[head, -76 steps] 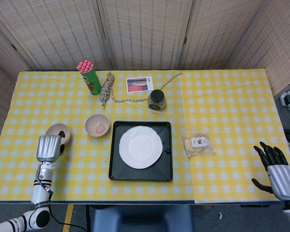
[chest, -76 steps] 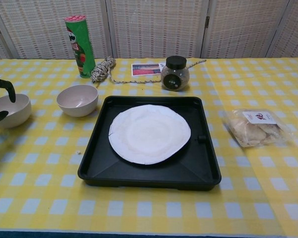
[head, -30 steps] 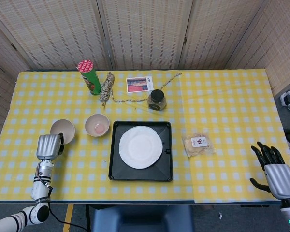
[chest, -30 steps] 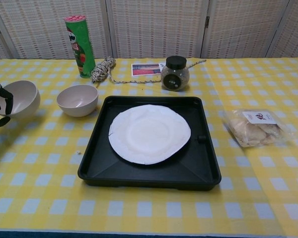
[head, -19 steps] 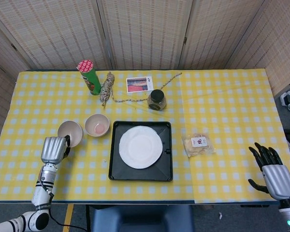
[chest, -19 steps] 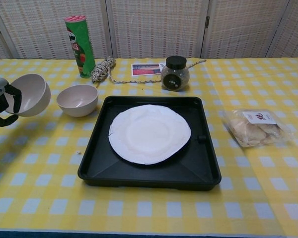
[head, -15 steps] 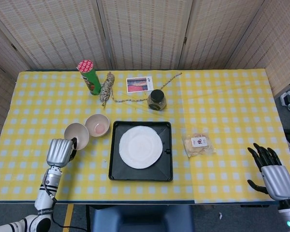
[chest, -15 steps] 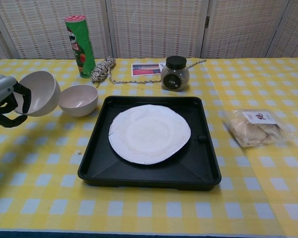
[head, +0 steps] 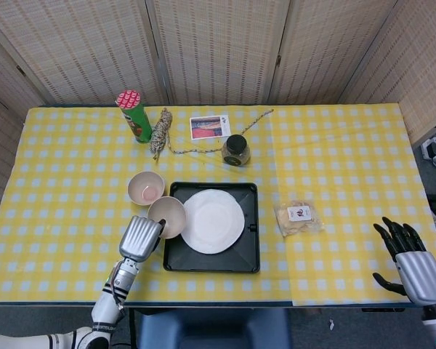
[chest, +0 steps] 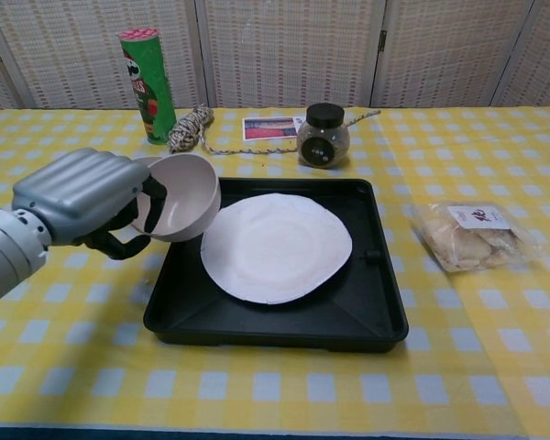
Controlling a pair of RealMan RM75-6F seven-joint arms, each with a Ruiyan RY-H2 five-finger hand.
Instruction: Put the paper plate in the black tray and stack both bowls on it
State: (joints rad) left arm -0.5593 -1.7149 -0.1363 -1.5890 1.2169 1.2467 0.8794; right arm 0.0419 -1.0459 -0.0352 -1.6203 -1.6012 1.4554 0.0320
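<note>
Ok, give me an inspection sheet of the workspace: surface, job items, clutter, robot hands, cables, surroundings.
Surface: table under a yellow checked cloth.
Job's things: paper plate lies in the black tray; held bowl is over the tray's left edge, tilted; second bowl stands on the cloth beyond it.
Clutter: chip can, twine bundle, photo card, black-lidded jar, snack bag.
Robot hands: left robot hand holds the bowl; right robot hand is open, over the table's right near corner.
Cables: plug and lead on the floor at right.
Surroundings: woven screens behind the table.
</note>
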